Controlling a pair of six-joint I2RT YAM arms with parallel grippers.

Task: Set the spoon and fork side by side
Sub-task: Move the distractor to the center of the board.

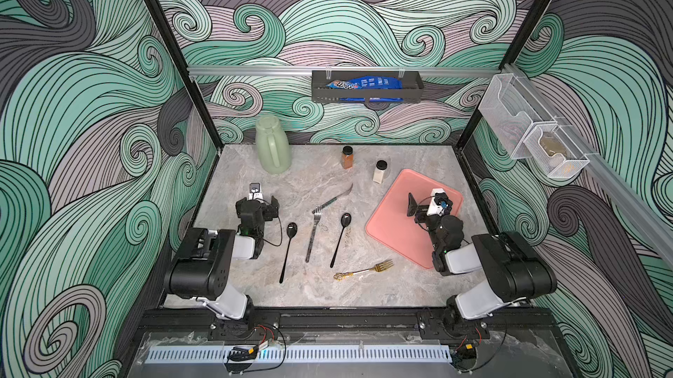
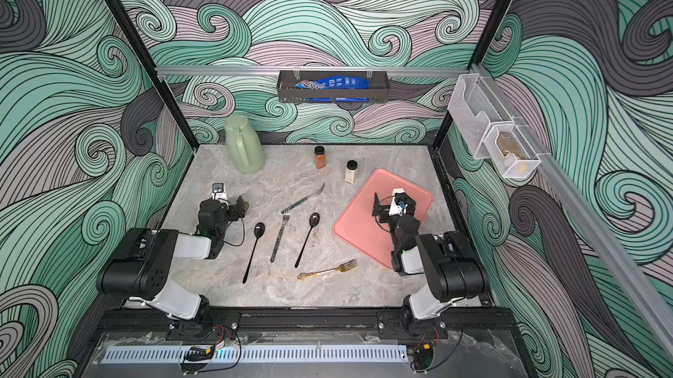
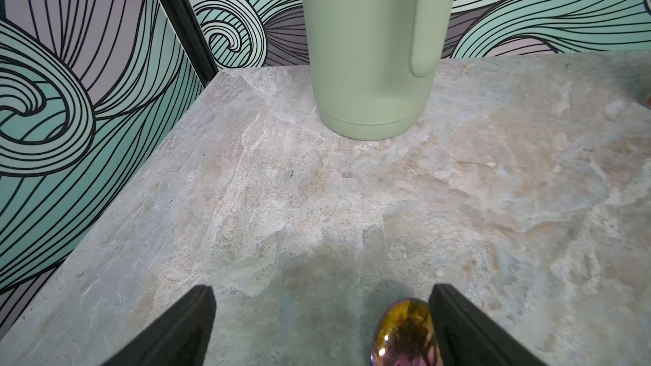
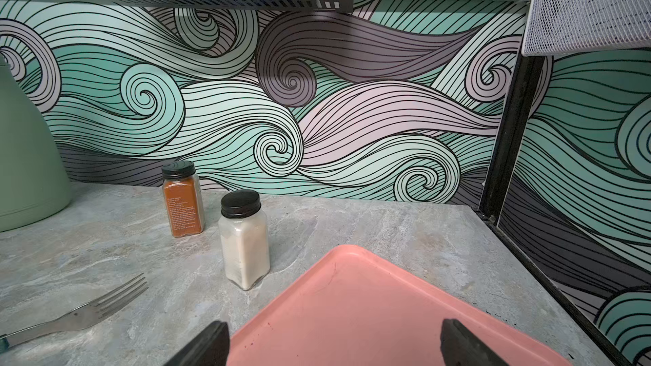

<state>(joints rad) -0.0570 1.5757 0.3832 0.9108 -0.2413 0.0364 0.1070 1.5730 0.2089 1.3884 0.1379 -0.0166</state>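
Our left gripper (image 3: 320, 315) and right gripper (image 4: 334, 337) both gape wide, holding nothing. Further out, the silver fork (image 1: 313, 236) lies between a black spoon (image 1: 286, 256) and a second black spoon (image 1: 339, 241), roughly parallel as far as we can tell from above, so it looks pretty much done.

1. Silver fork (image 1: 312, 236) lies flat, tines toward twelve o'clock.
2. Black spoon (image 1: 286, 256) lies parallel at its nine o'clock, apart, bowl toward twelve.
3. Second black spoon (image 1: 338, 243) lies likewise at its three o'clock.
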